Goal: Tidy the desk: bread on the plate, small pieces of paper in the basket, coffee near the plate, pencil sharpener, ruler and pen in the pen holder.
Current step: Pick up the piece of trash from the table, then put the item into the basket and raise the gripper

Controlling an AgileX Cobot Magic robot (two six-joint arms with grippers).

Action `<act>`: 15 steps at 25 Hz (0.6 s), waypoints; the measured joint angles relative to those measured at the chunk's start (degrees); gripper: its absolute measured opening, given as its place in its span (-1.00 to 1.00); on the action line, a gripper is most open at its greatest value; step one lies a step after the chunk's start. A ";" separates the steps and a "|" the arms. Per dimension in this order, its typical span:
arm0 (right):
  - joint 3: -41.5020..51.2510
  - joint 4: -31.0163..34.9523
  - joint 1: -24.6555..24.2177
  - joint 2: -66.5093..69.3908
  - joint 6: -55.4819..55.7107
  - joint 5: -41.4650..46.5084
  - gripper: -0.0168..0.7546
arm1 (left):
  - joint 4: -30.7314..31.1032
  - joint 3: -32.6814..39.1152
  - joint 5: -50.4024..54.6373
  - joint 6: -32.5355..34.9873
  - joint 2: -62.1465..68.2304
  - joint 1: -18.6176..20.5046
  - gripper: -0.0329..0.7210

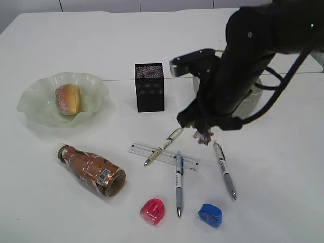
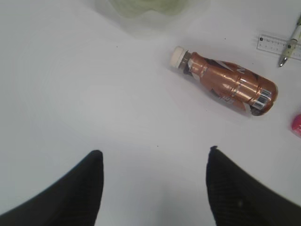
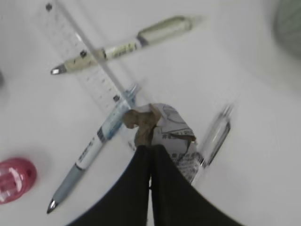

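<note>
My right gripper (image 3: pixel 150 147) is shut on a crumpled piece of paper (image 3: pixel 164 127) and holds it above the pens; it also shows in the exterior view (image 1: pixel 204 134). A clear ruler (image 1: pixel 162 156) lies under a cream pen (image 1: pixel 163 145) and a blue pen (image 1: pixel 178 183). A third pen (image 1: pixel 224 170) lies to the right. A pink sharpener (image 1: pixel 152 210) and a blue sharpener (image 1: pixel 210 214) lie at the front. The bread (image 1: pixel 68 98) sits on the green plate (image 1: pixel 96 86). The coffee bottle (image 1: pixel 92 169) lies on its side. The black pen holder (image 1: pixel 149 87) stands upright. My left gripper (image 2: pixel 154 153) is open over bare table.
A pale basket (image 1: pixel 255 93) stands behind my right arm, mostly hidden by it. The right arm (image 1: pixel 253 55) hangs over the table's right middle.
</note>
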 joint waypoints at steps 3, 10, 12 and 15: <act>-5.43 -1.09 -1.66 0.00 0.53 0.37 -1.00 | 0.00 0.00 -0.04 0.00 0.00 0.00 0.41; -16.12 -1.68 -10.11 2.00 6.64 -0.79 -1.00 | 0.00 0.00 -0.13 0.00 0.00 0.00 0.41; -18.52 -1.95 -12.03 3.84 7.46 -1.43 -1.00 | 0.00 0.00 -0.13 0.00 0.00 0.00 0.41; -21.62 -2.77 -13.35 7.09 7.92 -2.64 -1.00 | 0.00 0.00 -0.13 0.00 0.00 0.00 0.40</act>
